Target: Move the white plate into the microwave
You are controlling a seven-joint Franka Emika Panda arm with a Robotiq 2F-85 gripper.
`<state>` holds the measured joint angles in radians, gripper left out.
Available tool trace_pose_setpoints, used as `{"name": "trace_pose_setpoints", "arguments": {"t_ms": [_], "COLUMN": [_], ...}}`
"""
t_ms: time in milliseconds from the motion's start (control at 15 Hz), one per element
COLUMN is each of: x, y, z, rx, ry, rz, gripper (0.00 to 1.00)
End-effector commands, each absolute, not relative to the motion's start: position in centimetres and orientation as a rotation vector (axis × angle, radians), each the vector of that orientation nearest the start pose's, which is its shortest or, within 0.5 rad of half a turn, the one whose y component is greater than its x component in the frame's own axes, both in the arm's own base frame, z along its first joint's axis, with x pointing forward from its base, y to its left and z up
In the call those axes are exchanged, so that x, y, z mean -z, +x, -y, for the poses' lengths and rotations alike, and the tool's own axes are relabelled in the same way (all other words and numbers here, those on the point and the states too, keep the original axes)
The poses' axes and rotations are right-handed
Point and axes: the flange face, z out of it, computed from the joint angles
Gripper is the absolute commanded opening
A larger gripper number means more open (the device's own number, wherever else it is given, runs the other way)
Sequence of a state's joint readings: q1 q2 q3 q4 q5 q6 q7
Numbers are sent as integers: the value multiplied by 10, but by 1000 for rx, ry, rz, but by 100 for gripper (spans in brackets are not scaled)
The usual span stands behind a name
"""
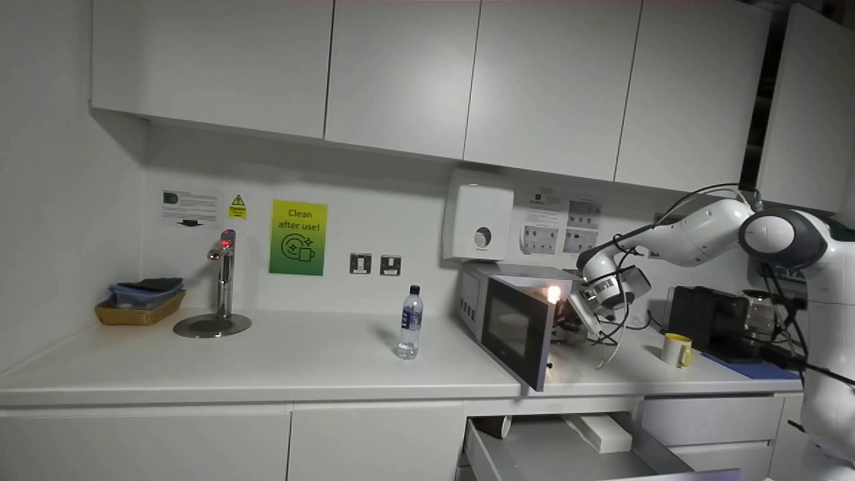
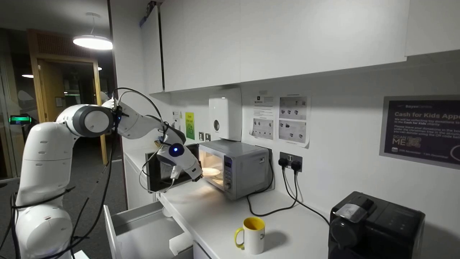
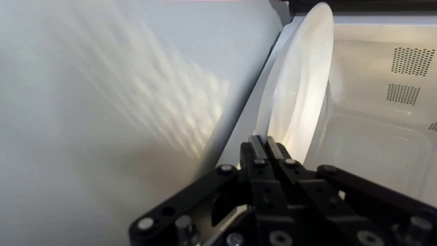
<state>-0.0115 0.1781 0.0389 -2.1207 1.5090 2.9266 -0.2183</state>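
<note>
In an exterior view, microwave (image 1: 513, 322) stands open, bottle (image 1: 409, 326) at its 9 o'clock. In an exterior view, mug (image 2: 253, 237) between microwave's 5 and 6 o'clock. Wrist view: claw (image 3: 265, 139) pinches rim of plate (image 3: 304, 83) at microwave's mouth, plate extending toward 1 o'clock.

1. A white robot arm (image 2: 72, 124) with smooth, rounded segments and dark grey joint rings, seen in both exterior views.
2. Its lower column (image 2: 46, 158) stands upright, leading to a bent elbow joint (image 2: 95, 121), a pale disc circled in grey.
3. Beyond the elbow joint, the white forearm (image 2: 136, 124) reaches outward and slopes down.
4. The white wrist (image 2: 185, 162) angles downward, a small round blue light (image 2: 175, 149) glowing on it.
5. In the wrist view, the black metal gripper (image 3: 262, 138) points upward from the bottom edge, its two slim, grey-tipped fingers (image 3: 275, 147) nearly together in a pinching grip.
</note>
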Motion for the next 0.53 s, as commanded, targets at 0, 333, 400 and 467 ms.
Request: {"name": "trace_pose_setpoints", "arguments": {"t_ms": [0, 333, 400, 467], "x": [-359, -362, -364, -366], "y": [577, 581, 581, 582], "z": [47, 45, 45, 46], "rx": [687, 715, 728, 734], "ry": [-1970, -1943, -1932, -1922], "rz": [-1345, -1359, -1366, -1373], "gripper": [1, 1, 1, 1]}}
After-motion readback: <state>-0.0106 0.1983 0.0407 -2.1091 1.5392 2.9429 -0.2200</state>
